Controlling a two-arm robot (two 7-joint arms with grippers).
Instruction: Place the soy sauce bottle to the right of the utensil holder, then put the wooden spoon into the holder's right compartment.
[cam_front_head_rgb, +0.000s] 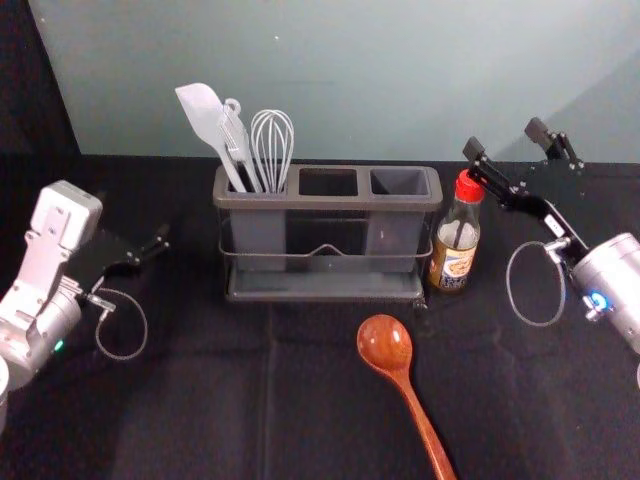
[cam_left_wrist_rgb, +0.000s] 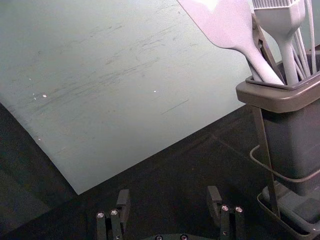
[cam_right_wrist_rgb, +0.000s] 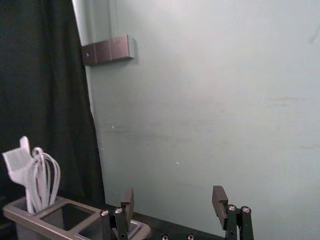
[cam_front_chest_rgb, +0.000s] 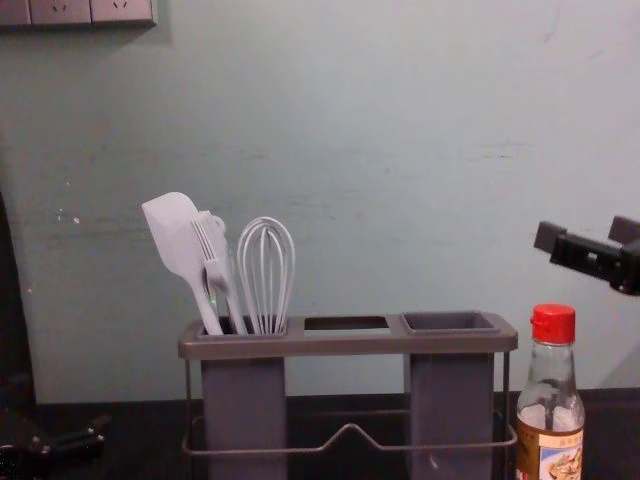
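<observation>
Lab-like setup: black tablecloth (cam_front_head_rgb: 200, 400), dark curtain (cam_right_wrist_rgb: 45, 100), pale wall (cam_front_head_rgb: 380, 80).

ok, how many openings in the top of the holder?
3, in a row: left opening, with the white utensils in it; middle opening, empty; right opening, empty, nearest the bottle. None hidden.

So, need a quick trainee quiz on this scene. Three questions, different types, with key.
1. Multiple choice: which compartment of the utensil holder has the whisk in it? a) left b) middle c) right
2. True or false: the soy sauce bottle stands to the right of the holder, and the right gripper is open.
3. Fill in: the ____, lying in front of the holder, has yet to go into the right compartment.

Key: 1. a; 2. true; 3. wooden spoon
</observation>
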